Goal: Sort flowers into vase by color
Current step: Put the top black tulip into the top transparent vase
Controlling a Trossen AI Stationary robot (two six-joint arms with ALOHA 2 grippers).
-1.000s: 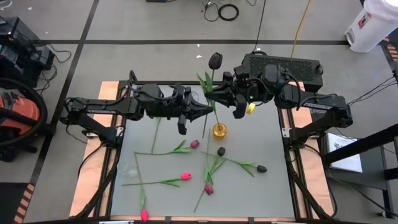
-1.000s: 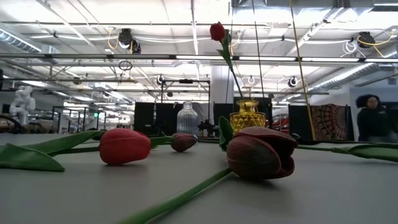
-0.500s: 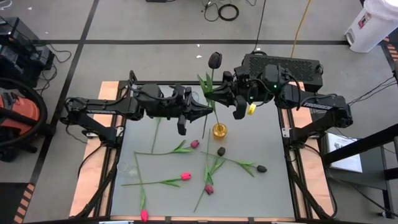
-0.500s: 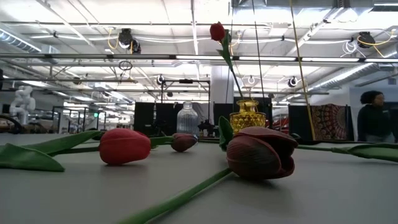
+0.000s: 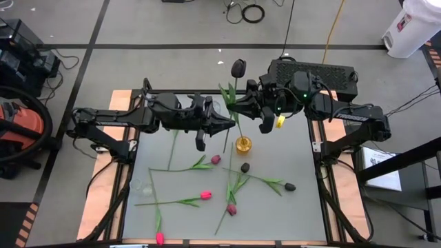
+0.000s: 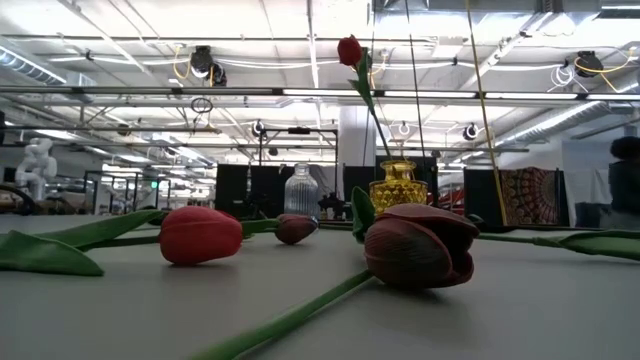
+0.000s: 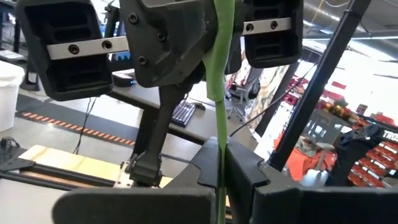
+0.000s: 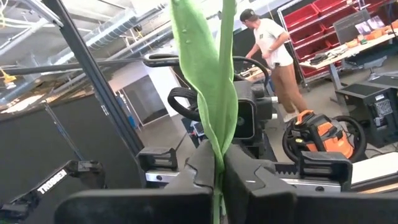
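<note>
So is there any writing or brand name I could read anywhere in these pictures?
"TROSSEN": white letters on the dark arm link, right wrist view.
No other text is readable; the white container beside the table shows a red mark too small to read.

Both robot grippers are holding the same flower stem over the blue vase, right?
Not quite: the vase is yellow, not blue, as the high view shows. The left gripper and right gripper both pinch the same flower stem above it.

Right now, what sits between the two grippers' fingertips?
The upright tulip stem, held in the air. In the high view the left gripper and right gripper meet at it; each wrist view shows its fingers shut on it.
</note>
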